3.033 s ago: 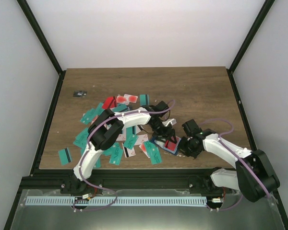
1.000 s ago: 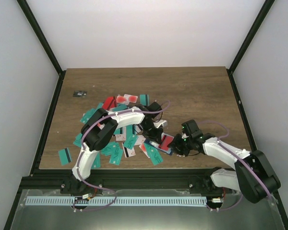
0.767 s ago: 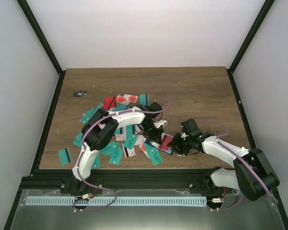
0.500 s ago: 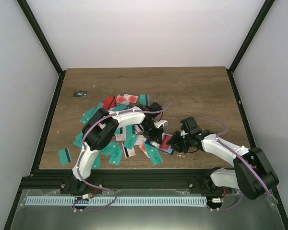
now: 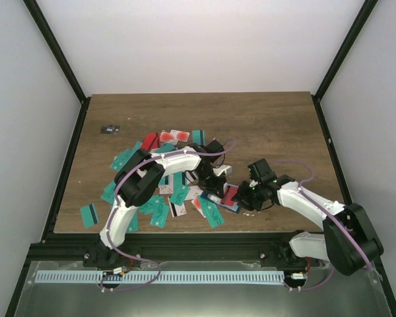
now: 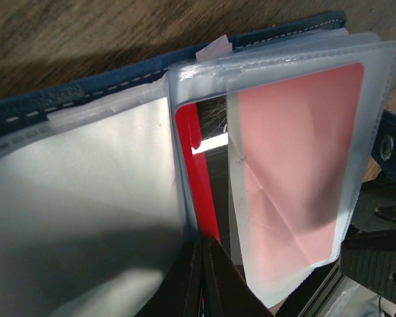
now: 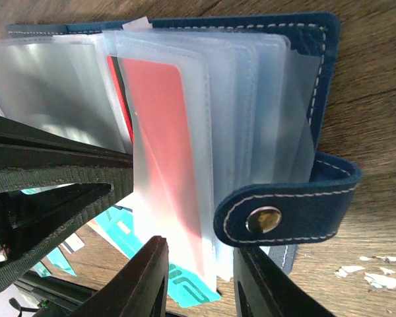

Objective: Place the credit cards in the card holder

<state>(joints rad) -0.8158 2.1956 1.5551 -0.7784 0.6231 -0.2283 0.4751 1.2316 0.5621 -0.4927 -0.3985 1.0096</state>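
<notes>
The navy card holder (image 5: pixel 232 206) lies open near the table's front, between the two grippers. In the left wrist view my left gripper (image 6: pixel 208 246) is shut on the lower end of a red card (image 6: pixel 199 165), which stands in the gap between the holder's (image 6: pixel 66 100) clear sleeves. The rest of that card (image 6: pixel 297 165) shows pink through a sleeve. My right gripper (image 7: pixel 201 284) is part open at the stack of sleeves beside the clasp tab (image 7: pixel 284 211) of the holder (image 7: pixel 317 39). Loose credit cards (image 5: pixel 160 211) lie scattered to the left.
A small black-grey object (image 5: pixel 109 129) sits at the far left of the wooden table (image 5: pixel 277 125). A teal card (image 7: pixel 185 287) lies under the holder's near edge. The left arm (image 5: pixel 178 162) arches over the card pile.
My right wrist has shifted a little up and left, still on the holder's sleeves. The left gripper has closed fully on the red card and moved a little down and left.
</notes>
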